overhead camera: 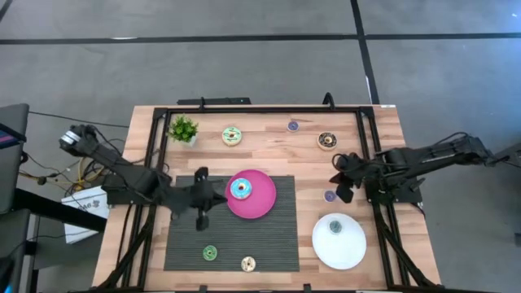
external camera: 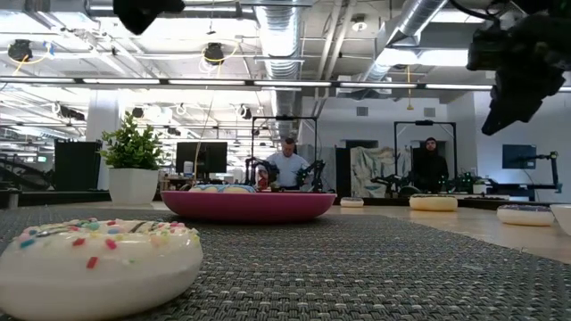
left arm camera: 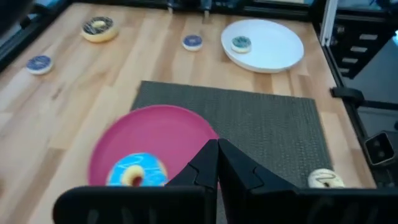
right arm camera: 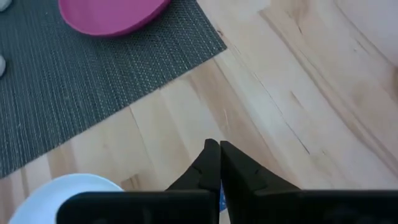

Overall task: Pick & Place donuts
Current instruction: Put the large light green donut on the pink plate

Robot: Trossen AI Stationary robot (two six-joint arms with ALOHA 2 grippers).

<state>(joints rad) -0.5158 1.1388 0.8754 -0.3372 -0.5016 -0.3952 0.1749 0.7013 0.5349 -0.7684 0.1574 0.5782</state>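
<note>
High view: a pale wooden-plank bench (overhead camera: 269, 150) framed by black rails carries a dark ribbed woven mat (overhead camera: 277, 244), and a glossy round pink plate (overhead camera: 259, 203) sits on the mat's upper right part with a blue-iced ring donut (overhead camera: 241, 190) lying inside it. The left gripper (overhead camera: 202, 198) hangs over the mat just beside the plate's left edge, and in the left wrist view its two dark fingers (left arm camera: 205, 163) are pressed together with nothing between them. On the mat's lower part lie a small green-iced donut (overhead camera: 210, 253) and a cream-iced donut (overhead camera: 248, 264); the low view shows the cream one close up as a smooth rounded ring dotted with coloured sprinkles. A smooth white round plate (overhead camera: 342, 244) rests on bare wood right of the mat, holding a small green-topped donut (overhead camera: 335, 227). The right gripper (overhead camera: 340, 175) hovers near the bench's right rail, above a small purple-iced donut (overhead camera: 330, 196) that lies on the wood between the two plates; in the right wrist view its fingers (right arm camera: 208, 163) are likewise closed on nothing. Along the far edge stand a small leafy green potted plant (overhead camera: 183, 129) in a white pot, a yellow-rimmed donut with green icing (overhead camera: 232, 136), another small purple donut (overhead camera: 293, 126) and a chocolate-iced donut (overhead camera: 327, 140), all well apart. In the low view two people stand in the room beyond.
</note>
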